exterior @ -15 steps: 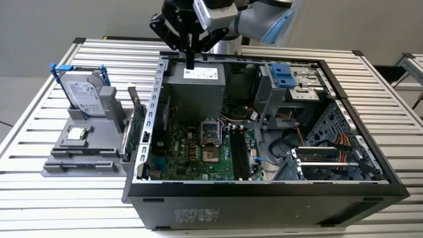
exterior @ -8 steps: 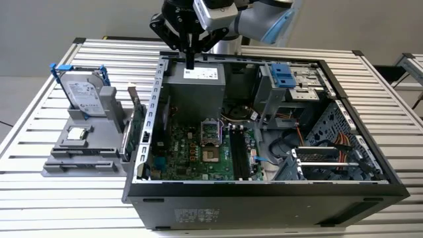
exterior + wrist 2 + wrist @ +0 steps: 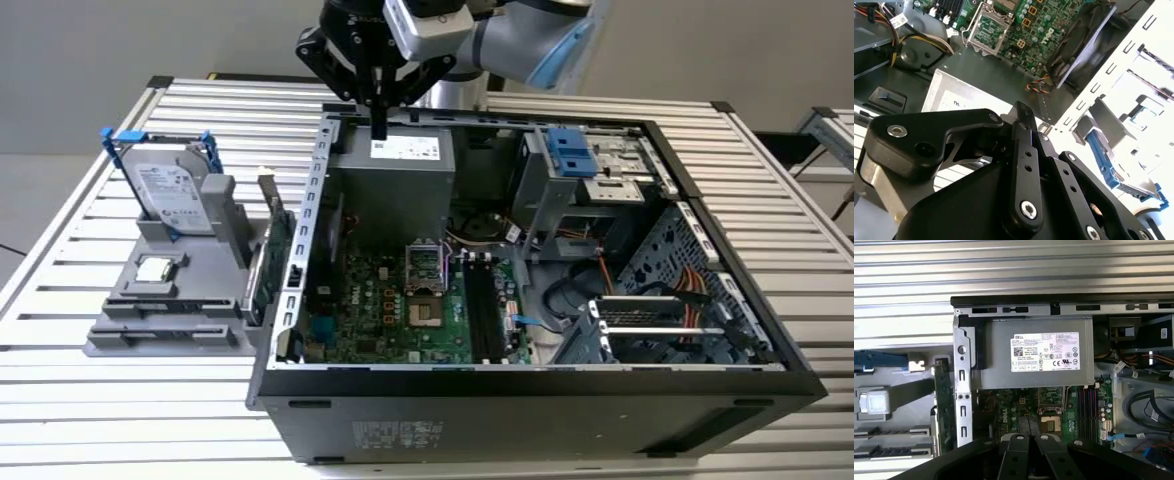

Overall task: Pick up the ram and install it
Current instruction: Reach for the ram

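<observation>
The ram (image 3: 893, 451) you should look for in the grey holder (image 3: 134, 342) beside the computer case (image 3: 534, 405). In the first wrist view a dark narrow strip lies in the holder's outer slot, past the square processor chip (image 3: 158, 268). It is most likely the ram, but I cannot tell this with full certainty. The hard drive (image 3: 174, 195) with its blue handle stands at the far end of the same holder. The green expansion card (image 3: 274, 255) stands upright between the holder and the case wall.

The gripper (image 3: 380, 128) is well apart from that strip. It hangs above the far edge of the open case, over the grey power supply (image 3: 394, 165). Its jaws are brought together, and you can see the black fingers (image 3: 1019, 445) meeting at the tips in the first wrist view.

Below the power supply lies the green motherboard (image 3: 387, 310). Its long black memory slots (image 3: 483, 315) run along the exterior view's right side of the board. The case and the holder rest on a slatted metal table (image 3: 107, 425).
</observation>
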You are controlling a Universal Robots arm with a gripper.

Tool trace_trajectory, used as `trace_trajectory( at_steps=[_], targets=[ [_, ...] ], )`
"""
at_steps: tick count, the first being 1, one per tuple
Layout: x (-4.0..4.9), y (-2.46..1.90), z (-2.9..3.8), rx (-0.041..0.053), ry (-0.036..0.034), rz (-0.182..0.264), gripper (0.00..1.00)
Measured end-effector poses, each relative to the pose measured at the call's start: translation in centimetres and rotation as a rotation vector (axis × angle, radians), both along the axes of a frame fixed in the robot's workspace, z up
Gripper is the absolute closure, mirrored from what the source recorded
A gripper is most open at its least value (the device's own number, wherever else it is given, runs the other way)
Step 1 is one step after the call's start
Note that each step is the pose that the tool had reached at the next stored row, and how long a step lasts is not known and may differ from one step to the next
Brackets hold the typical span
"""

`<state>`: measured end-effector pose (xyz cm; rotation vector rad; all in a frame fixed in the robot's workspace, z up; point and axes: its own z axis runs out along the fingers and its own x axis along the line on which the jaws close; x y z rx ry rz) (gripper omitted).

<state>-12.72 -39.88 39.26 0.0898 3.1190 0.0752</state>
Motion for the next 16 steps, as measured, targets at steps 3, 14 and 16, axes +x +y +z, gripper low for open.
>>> trace_trajectory(
  at_steps=[3,14,16],
  targets=[
    [-0.28,0.00,-0.01,0.0001,-0.0001,0.001,1.00],
    [-1.43,0.00,0.00,0.0000,0.0008,0.005,1.00],
    [-1.69,0.00,0.00,0.0000,0.0010,0.005,1.00]
  ],
)
